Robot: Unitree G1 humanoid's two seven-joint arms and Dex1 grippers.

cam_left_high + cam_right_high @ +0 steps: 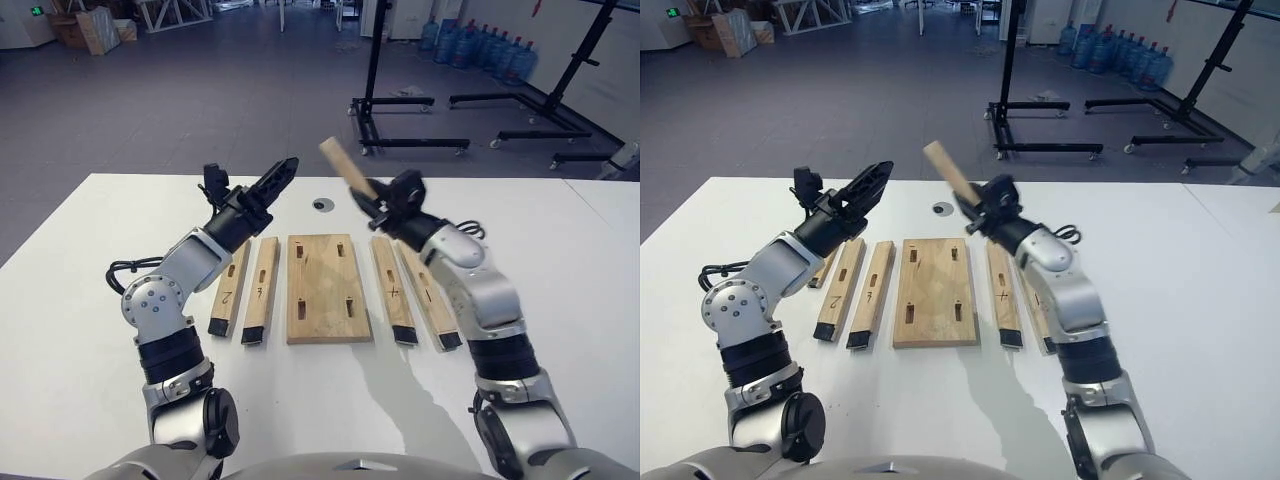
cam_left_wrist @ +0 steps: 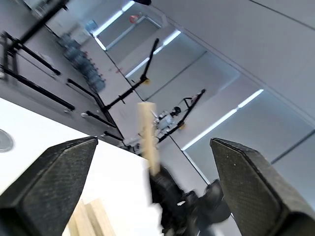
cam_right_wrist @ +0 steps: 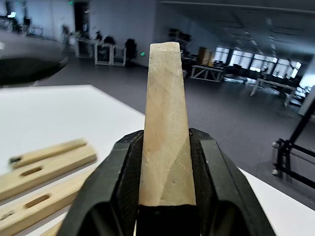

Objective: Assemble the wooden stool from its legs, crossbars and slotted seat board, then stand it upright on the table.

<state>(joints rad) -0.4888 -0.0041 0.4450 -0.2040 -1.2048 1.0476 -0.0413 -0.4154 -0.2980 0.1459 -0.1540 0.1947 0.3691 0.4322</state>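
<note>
The slotted seat board (image 1: 328,288) lies flat on the white table (image 1: 560,300), at its middle. Two wooden legs (image 1: 245,292) lie side by side left of it, and two more legs (image 1: 412,292) lie on its right. My right gripper (image 1: 385,203) hovers above the board's far right corner. It is shut on a short wooden crossbar (image 1: 344,164) that points up and to the left; the crossbar (image 3: 166,128) sits wedged between the jaws. My left gripper (image 1: 281,175) is raised over the left legs, open and holding nothing. Its fingers (image 2: 59,187) stand wide apart, facing the crossbar (image 2: 147,130).
A round grommet (image 1: 323,204) sits in the table just beyond the board. Another wooden piece (image 1: 823,268) lies partly under my left arm. Black wheeled stands (image 1: 410,125) occupy the floor past the table's far edge. The right side of the table is bare.
</note>
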